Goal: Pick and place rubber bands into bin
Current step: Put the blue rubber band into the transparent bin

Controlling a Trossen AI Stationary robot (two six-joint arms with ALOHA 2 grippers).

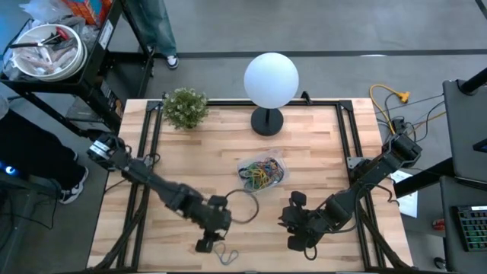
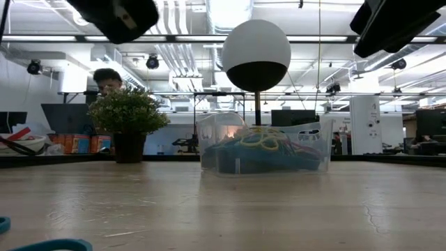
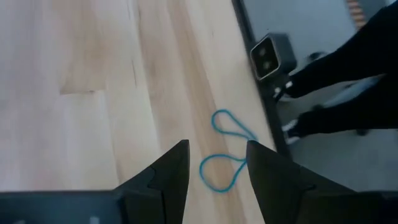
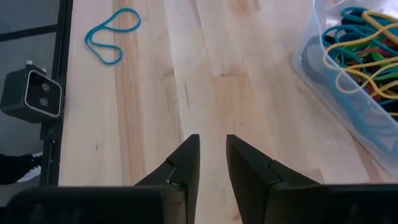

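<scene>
The bin (image 1: 261, 173) is a clear tray at the table's middle, in front of the globe lamp, and holds a heap of coloured rubber bands (image 2: 261, 146). One blue rubber band (image 1: 226, 255), twisted into a figure eight, lies flat on the table near its near edge; it also shows in the left wrist view (image 3: 225, 149) and the right wrist view (image 4: 112, 36). My left gripper (image 3: 217, 147) is open and empty above this band (image 1: 208, 243). My right gripper (image 4: 212, 146) hovers empty right of the band (image 1: 289, 225), its fingers a narrow gap apart.
A white globe lamp (image 1: 270, 80) and a small potted plant (image 1: 185, 107) stand at the table's far edge. A small camera (image 4: 31, 93) sits on the frame at the near edge. A person's dark legs and shoes (image 3: 329, 81) show beyond that edge.
</scene>
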